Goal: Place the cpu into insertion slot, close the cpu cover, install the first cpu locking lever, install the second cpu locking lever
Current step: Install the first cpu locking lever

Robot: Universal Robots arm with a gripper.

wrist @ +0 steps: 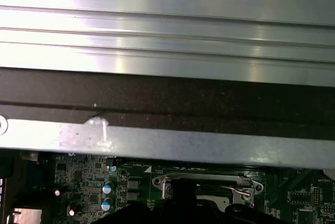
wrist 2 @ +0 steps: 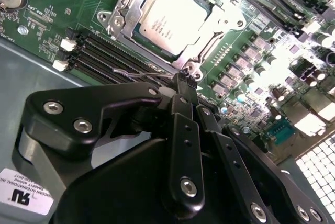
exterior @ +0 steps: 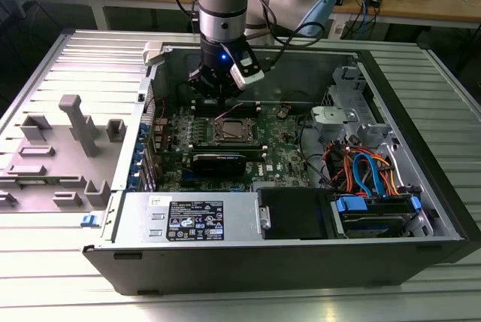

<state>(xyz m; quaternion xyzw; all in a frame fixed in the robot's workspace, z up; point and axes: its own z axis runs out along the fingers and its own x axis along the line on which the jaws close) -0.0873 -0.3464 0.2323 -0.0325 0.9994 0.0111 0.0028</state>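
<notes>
While the cpu lies seated in its socket just above the middle of the exterior view, with the cpu cover folded down around it, the gripper is pressed together, its tips at the thin wire locking lever by the socket's corner. The likely risk is the springy wire slipping off those narrow tips and snapping back, or a skewed push scraping the green board.

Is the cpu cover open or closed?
Closed: in the second wrist view, the cpu cover lies flat, framing the cpu.
</notes>
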